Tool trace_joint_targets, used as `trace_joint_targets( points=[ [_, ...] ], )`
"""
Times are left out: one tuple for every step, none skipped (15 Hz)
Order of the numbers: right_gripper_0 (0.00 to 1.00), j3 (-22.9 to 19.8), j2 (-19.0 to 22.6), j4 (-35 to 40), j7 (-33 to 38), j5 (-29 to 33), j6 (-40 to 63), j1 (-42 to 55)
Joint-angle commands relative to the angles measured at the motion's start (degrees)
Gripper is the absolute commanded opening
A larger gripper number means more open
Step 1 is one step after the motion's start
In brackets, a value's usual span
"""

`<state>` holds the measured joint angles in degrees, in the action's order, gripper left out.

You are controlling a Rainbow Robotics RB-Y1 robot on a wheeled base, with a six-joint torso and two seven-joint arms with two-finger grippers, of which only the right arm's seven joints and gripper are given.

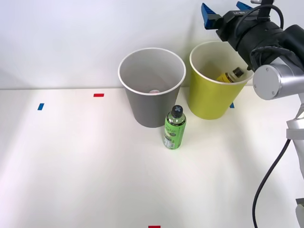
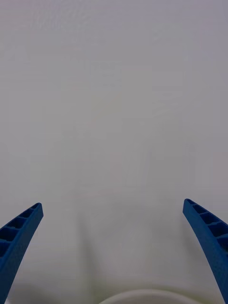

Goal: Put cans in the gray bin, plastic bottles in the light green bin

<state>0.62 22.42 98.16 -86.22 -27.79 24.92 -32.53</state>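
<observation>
1. Blue ribbed fingers of the right gripper (image 1: 227, 13) stand wide apart and empty, above the far rim of the light green bin (image 1: 209, 102).
2. 1 yellow-labelled plastic bottle (image 1: 230, 75) lies tilted inside that bin; a small object, too unclear to name, rests at the bottom of the gray bin (image 1: 147, 111).
3. 1 green container with a black cap (image 1: 174, 128) stands upright on the table (image 1: 85, 161), just in front of the gray bin and between the 2 bins.
4. You likely fetch it next: lift clear of both rims, descend from above, and close across its body below the cap, keeping your fingers off the gray wall.
</observation>
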Motion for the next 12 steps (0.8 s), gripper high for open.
trace_joint_targets(
  points=[
    [1.00,0.8,0.0,0.0,0.3,-0.2,-1.3,0.4],
    [1.00,1.5,0.0,0.0,0.4,-0.5,-3.7,1.3],
    [1.00,2.5,0.0,0.2,0.4,-0.9,-8.0,2.9],
    [1.00,3.5,0.0,0.5,0.6,-1.2,-12.3,4.9],
    [1.00,4.6,0.0,2.6,1.0,-1.7,-16.6,8.4],
    [1.00,4.7,0.0,5.6,1.3,-1.9,-17.8,11.7],
    [1.00,4.7,0.3,10.0,1.8,-2.3,-17.8,15.5],
    [1.00,4.7,0.7,13.8,2.8,-2.6,-17.7,18.8],
    [1.00,4.7,1.2,17.6,5.0,-2.8,-17.8,22.1],
    [1.00,4.7,2.0,22.6,6.4,-2.8,-17.8,27.1],
    [1.00,4.6,2.7,26.1,6.6,-2.8,-17.8,30.8],
    [1.00,4.3,3.5,29.4,6.7,-2.9,-17.8,34.6]
  ],
)
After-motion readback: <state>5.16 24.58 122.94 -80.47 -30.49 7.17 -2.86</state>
